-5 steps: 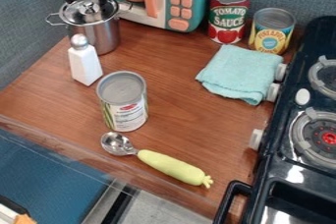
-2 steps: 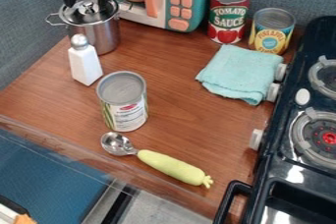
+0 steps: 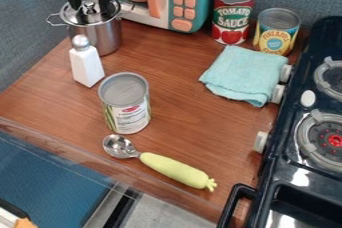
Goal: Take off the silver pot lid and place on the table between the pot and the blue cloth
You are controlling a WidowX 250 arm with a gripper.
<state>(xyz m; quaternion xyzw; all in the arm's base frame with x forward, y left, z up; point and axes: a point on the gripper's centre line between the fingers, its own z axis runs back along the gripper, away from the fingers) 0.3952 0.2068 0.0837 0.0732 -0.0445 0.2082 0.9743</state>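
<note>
My gripper (image 3: 89, 2) hangs at the upper left, open, its two fingers standing apart on either side of the lid's knob. The silver lid (image 3: 77, 16) sits on the silver pot (image 3: 107, 37), with gaps visible between the knob and the fingers. The fingers hide part of the lid. Off to the right, the light blue cloth (image 3: 246, 74) lies folded on the brown wooden table (image 3: 180, 52), beside the stove.
A white shaker (image 3: 86, 64) stands just in front of the pot. A toy microwave (image 3: 190, 2) is behind. Also standing are a grey-topped can (image 3: 125, 104), a tomato can (image 3: 232, 17) and a yellow can (image 3: 275, 32). A green-handled scoop (image 3: 175, 170) lies in front.
The gripper has lowered slightly over the lid, and its fingers are a little nearer each other. The pot, lid and cloth have not moved.
</note>
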